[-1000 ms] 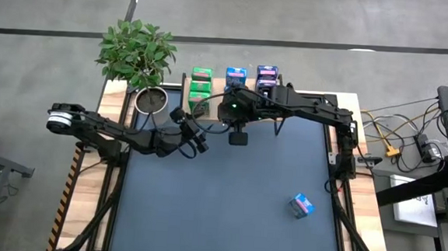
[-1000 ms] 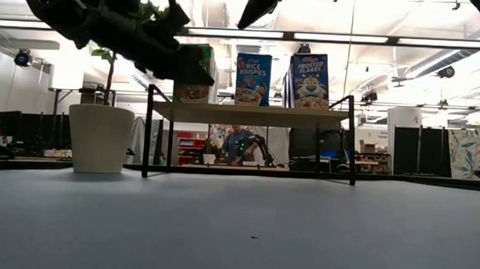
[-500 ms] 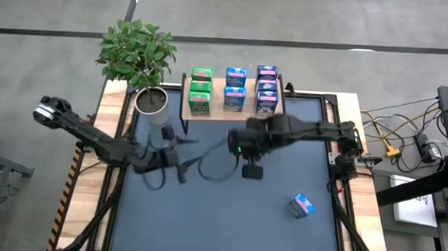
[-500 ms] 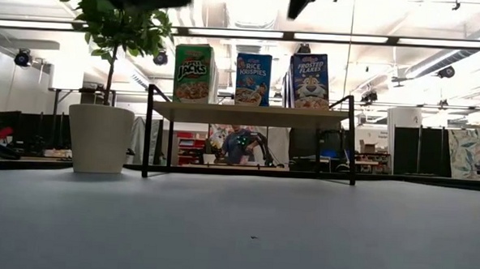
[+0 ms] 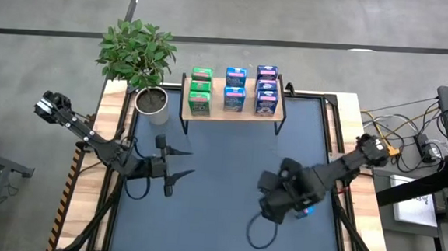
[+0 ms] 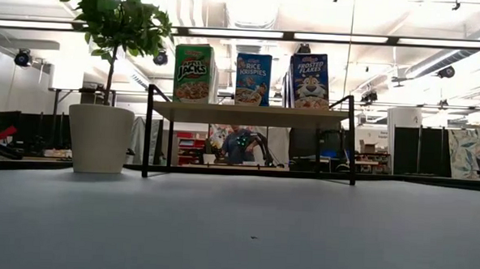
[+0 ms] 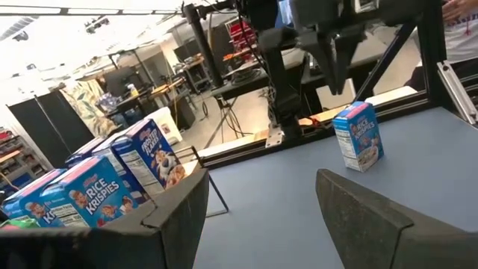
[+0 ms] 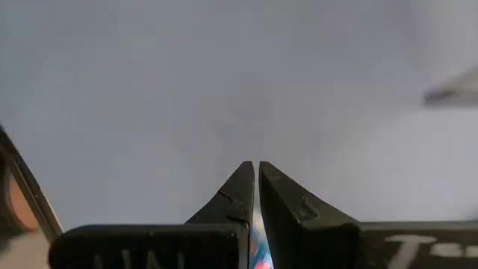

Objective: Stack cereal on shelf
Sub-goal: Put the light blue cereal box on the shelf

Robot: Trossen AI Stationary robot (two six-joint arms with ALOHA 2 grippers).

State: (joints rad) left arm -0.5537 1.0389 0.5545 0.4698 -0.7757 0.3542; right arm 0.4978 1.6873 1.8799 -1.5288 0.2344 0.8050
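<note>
High view: shelf (image 5: 232, 115) stands at the table's far edge, light-wood board on thin black legs, beside a potted plant (image 5: 138, 58). On it, three short rows of cereal boxes: green (image 5: 199, 91) on the left, blue Rice Krispies (image 5: 235, 89) in the middle, blue-purple Frosted Flakes (image 5: 266, 90) on the right. One loose blue-and-pink box (image 5: 306, 212) lies on the dark tabletop (image 5: 213, 171), near side to the right, mostly hidden under my right arm. In the left wrist view this box (image 7: 358, 137) stands upright, well apart from the shelf.

My right gripper (image 5: 273, 206) hangs over the table just beside that box; fingers nearly together, a thin slit between them showing a sliver of blue-pink; no clear grip. My left gripper (image 5: 176, 169) waits over the table's left part, fingers spread wide, holding nothing.
</note>
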